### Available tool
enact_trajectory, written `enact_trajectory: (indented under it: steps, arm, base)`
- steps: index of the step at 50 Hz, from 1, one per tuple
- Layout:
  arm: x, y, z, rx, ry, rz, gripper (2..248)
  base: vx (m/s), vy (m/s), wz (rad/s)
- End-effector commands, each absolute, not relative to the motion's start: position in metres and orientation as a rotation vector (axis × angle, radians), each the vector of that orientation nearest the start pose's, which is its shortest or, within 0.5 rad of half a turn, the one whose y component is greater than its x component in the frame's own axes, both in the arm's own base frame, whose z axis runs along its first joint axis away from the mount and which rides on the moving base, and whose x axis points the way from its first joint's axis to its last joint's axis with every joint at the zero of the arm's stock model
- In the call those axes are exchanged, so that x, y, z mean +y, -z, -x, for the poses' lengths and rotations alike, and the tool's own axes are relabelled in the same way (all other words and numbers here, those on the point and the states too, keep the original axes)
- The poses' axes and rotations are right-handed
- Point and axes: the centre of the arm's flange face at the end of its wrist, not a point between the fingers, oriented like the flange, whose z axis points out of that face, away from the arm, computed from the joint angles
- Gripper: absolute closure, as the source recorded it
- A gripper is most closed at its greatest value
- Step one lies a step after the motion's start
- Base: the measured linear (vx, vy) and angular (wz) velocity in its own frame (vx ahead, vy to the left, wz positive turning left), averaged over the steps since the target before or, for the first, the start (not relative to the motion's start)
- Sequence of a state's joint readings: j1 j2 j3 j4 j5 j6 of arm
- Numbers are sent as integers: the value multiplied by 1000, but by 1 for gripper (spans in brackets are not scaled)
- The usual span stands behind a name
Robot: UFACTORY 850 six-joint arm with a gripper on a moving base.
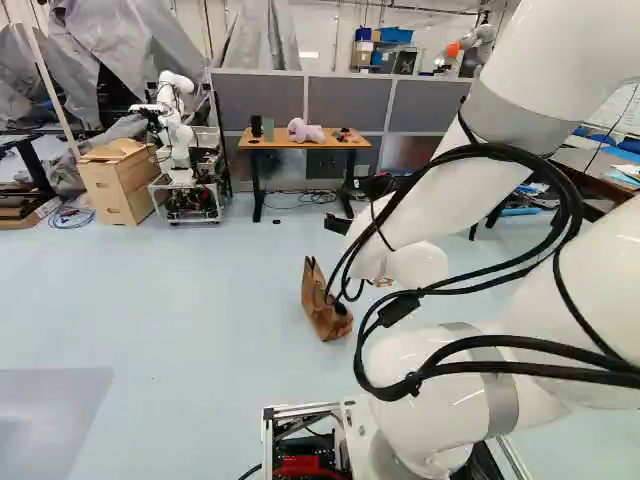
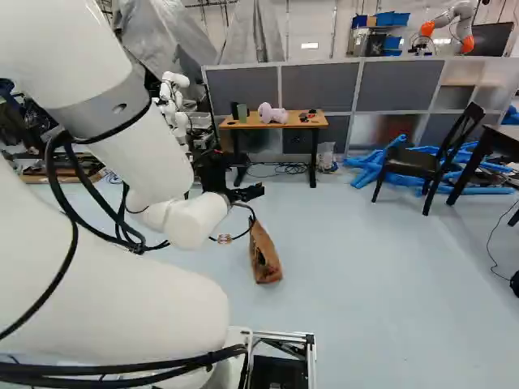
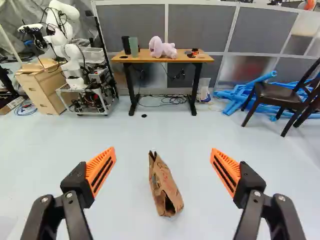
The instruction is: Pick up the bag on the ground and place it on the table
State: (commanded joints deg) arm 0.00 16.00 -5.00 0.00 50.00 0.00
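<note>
In the right base view my black gripper [image 2: 235, 191] is raised above the floor, beyond the white arm. The wrist view shows the gripper [image 3: 163, 150] open, its orange pads wide apart with nothing gripped. A brown paper bag [image 3: 165, 187] stands on the floor ahead of it; in that view it appears in the gap between the fingers, with floor around it. The same bag [image 1: 325, 308] is left of the arm in the left base view. Far ahead, the table [image 3: 175, 59] has a wooden top and black legs, and carries a pink plush toy [image 3: 162, 48].
Dark containers [image 3: 130, 46] and small items share the tabletop. Cables [image 3: 162, 100] lie beneath it. Another robot [image 3: 65, 45] on a cart and a wooden cabinet [image 3: 42, 87] stand to one side; a black chair [image 3: 280, 95] and blue tubing [image 3: 235, 100] are on the other.
</note>
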Motion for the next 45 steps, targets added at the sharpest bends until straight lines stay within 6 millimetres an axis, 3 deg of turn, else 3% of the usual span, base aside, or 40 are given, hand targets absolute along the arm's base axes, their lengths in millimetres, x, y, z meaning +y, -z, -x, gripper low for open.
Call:
enact_trajectory:
  steps: [45]
  arm:
    - [0, -366, -270, 0, 1824, 2558, 3]
  base:
    - [110, 2, -7]
